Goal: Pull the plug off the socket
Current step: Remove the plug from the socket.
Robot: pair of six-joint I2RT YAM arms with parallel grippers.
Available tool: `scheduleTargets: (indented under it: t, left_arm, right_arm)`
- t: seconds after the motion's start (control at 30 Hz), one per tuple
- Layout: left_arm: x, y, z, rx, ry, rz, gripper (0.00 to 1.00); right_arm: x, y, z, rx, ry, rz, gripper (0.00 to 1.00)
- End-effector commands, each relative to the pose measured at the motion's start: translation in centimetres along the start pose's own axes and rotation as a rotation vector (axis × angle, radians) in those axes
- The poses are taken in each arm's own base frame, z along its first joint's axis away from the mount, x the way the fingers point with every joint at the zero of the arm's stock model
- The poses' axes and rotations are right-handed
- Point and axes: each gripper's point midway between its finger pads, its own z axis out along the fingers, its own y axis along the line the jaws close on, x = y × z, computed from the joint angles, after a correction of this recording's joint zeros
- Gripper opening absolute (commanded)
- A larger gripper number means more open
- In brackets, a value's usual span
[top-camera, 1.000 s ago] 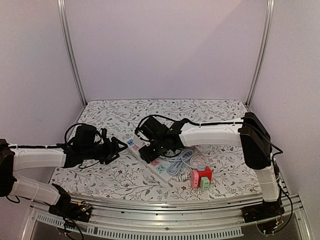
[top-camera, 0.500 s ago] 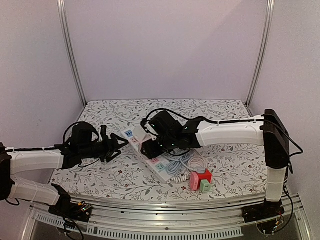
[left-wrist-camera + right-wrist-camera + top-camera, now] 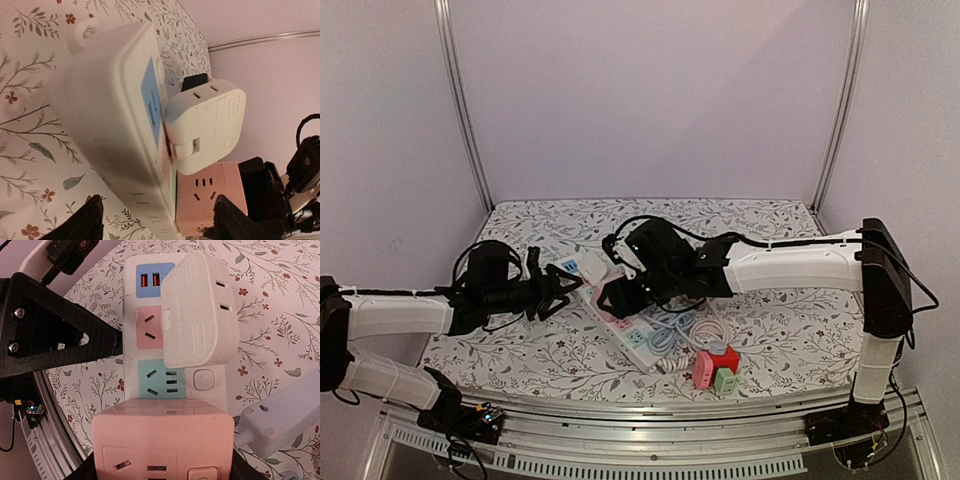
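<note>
Right arm has lifted over the last second, elbow still folded by the right edge of the table [image 3: 740,220]. The power strip [image 3: 155,382] has swung with it, its blue end now further back. My left gripper [image 3: 563,290] has edged in toward that end.

Right gripper [image 3: 620,296]: jaws clamped on the pink plug [image 3: 162,440], one finger on each side of the block. The plug sits over the strip's face just below the teal socket. I cannot tell whether its pins are seated or clear.

Left jaws spread wide. In the wrist view the strip's end lies between the fingers, with a gap on both sides.

White adapter [image 3: 197,315] is plugged into the strip beside the pink socket, just beside the pink plug.

Pale blue cord [image 3: 675,330] is coiled at the strip's right. Red and green cube [image 3: 718,368] lies near the front edge.
</note>
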Motion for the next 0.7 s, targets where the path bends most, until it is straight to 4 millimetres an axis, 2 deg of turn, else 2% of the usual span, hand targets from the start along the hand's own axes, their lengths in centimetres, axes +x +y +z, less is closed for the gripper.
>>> scheduleTargets:
  t: [0.0, 0.47, 0.67]
  left_arm:
    - [-0.5, -2.2, 0.8, 0.057, 0.008, 0.031, 0.73]
    - [0.5, -1.9, 2.0, 0.038, 0.021, 0.002, 0.59]
    - [0.6, -2.4, 2.4, 0.050, 0.023, 0.002, 0.50]
  right_arm:
    - [-5.5, 3.6, -4.5, -0.132, -0.184, 0.028, 0.25]
    - [-5.8, 3.6, -5.2, -0.130, -0.198, 0.055, 0.25]
    - [-5.7, 3.6, -5.1, -0.132, -0.194, 0.054, 0.25]
